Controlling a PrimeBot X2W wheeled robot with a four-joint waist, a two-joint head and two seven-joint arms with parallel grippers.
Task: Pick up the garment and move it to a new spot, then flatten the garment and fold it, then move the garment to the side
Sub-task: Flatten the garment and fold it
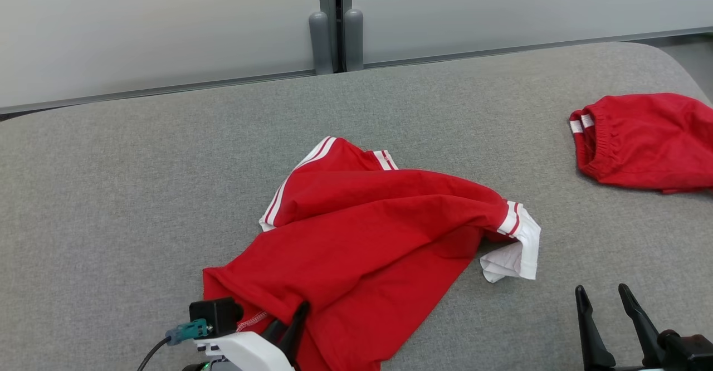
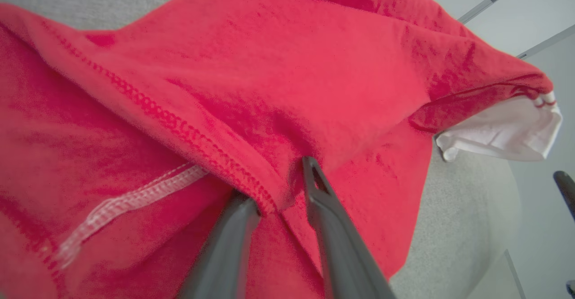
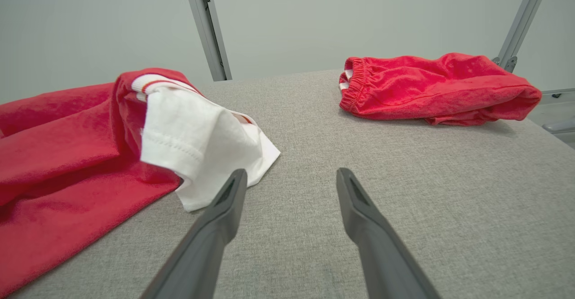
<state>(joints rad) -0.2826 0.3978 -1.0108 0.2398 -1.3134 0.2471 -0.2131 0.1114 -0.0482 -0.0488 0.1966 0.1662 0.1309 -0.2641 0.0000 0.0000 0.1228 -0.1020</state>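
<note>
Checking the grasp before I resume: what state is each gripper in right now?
Left gripper: jaws astride the hem of the red shirt, part closed; whether they grip cannot be told.
Right gripper: open, holding nothing.

Right gripper (image 3: 291, 173), jaws apart, beside red garment (image 3: 67, 146).

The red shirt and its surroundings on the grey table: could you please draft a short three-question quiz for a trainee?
1. True or false: the right gripper holds something.
2. Where do the red shorts lie from the red shirt? A: on the table's right side, apart from it; B: beneath it; C: on top of it.
3. What colour is the sleeve end nearest the right gripper?
Key: 1 false; 2 A; 3 white.
</note>
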